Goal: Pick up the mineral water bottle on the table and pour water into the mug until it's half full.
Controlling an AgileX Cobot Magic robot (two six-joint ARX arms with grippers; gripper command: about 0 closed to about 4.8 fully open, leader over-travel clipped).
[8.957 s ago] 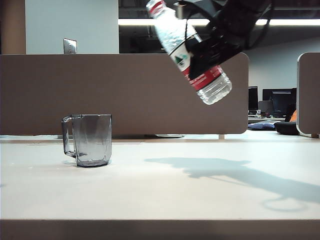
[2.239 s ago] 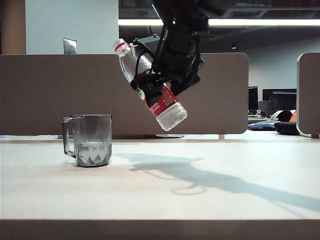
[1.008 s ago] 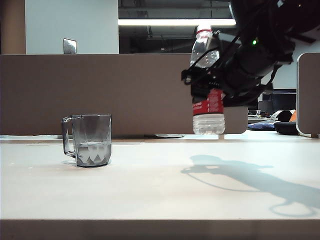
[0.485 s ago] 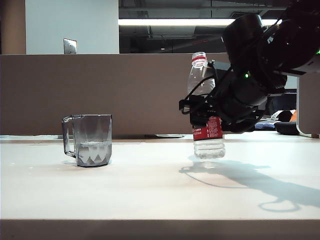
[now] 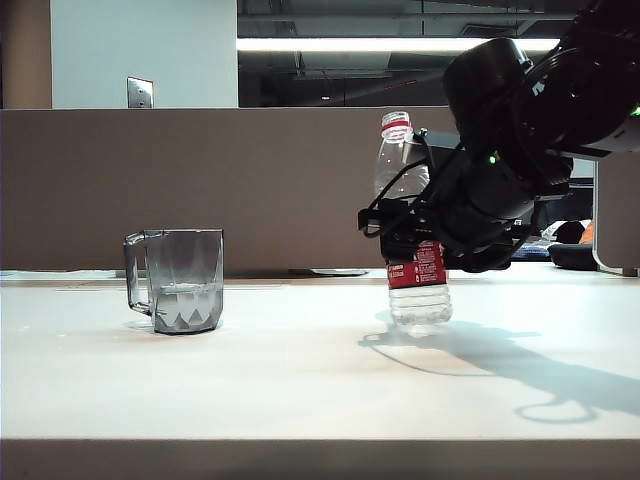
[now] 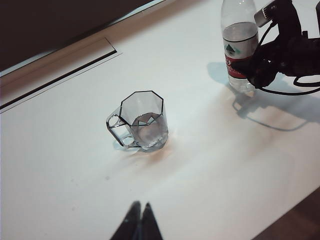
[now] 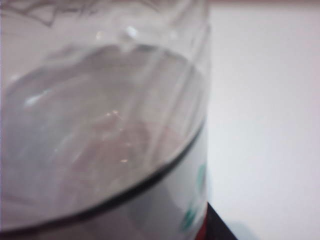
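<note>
The mineral water bottle is upright right of the table's middle, with its base at the tabletop. My right gripper is shut on its label from the right side. In the right wrist view the bottle fills the left two thirds of the frame, water inside it, with one dark finger beside the label. The mug stands at the left, handle facing left, with water in its lower part. My left gripper hangs shut and empty above the table on the near side of the mug, well away from the bottle.
A brown partition runs behind the table. A recessed slot crosses the tabletop beyond the mug. The right arm's cables trail beside the bottle. The table's front edge is close to the camera.
The bottle, earlier tilted in the air near the mug, has turned upright, moved right and come down to the tabletop. The mug now holds water. The left gripper stays still.
</note>
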